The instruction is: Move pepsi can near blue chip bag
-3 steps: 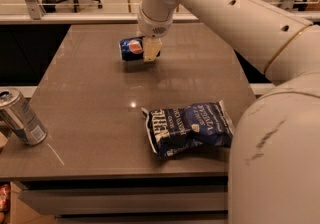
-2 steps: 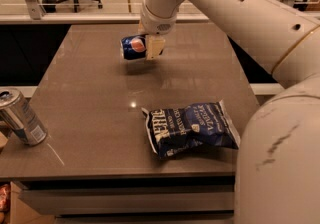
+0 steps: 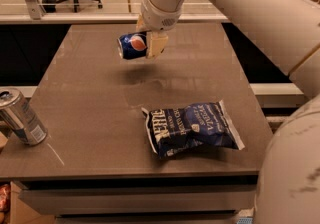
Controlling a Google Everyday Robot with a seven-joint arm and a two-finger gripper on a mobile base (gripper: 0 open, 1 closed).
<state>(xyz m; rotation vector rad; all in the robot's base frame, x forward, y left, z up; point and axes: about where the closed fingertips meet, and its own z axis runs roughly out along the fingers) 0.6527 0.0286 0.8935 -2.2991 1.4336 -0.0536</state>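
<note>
Small dark blue pepsi can (image 3: 133, 46) w/ round red-white-blue logo and silver ends is clamped in the end effector (image 3: 149, 44). The can lies on its side, logo facing the camera, and hangs in the air above the brown, smooth-topped bench (image 3: 90, 103), w/ its shadow on the top below it. Can and end effector sit beyond the crinkled dark navy chip bag (image 3: 192, 128), toward the far edge and apart from it, no contact. One beige finger (image 3: 157, 45) presses the can's end nearest the white arm (image 3: 225, 3). The bag, w/ white lettering and white sealed edges, lies flat near the bench's front edge. A silver-grey can w/ blue label (image 3: 20, 116) stands tilted, well apart from the bag, at view-left near the bench edge.
</note>
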